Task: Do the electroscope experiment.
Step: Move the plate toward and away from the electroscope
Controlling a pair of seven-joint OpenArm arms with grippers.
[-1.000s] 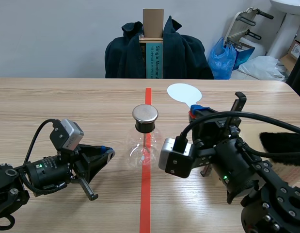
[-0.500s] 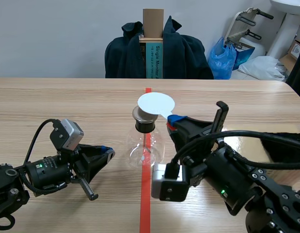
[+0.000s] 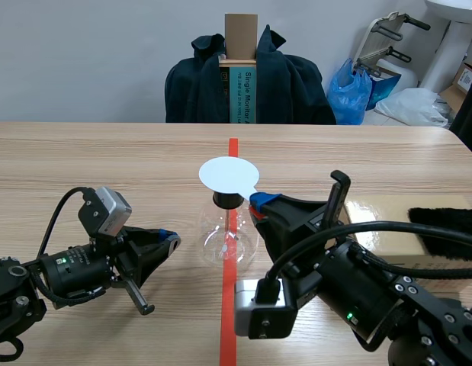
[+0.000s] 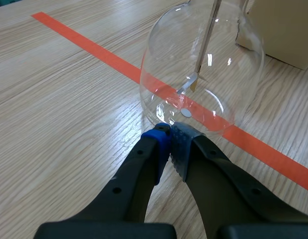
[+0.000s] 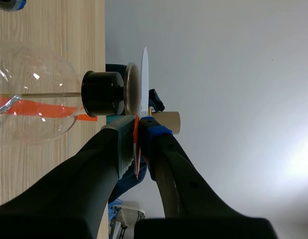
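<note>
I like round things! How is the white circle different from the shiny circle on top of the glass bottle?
The white disc is paper-thin; the metal plate is grey and thicker. The right gripper holds the white disc by its red handle; the metal plate sits on the black stopper of the bottle. Both are round, flat and face to face. I cannot tell if they touch.
</note>
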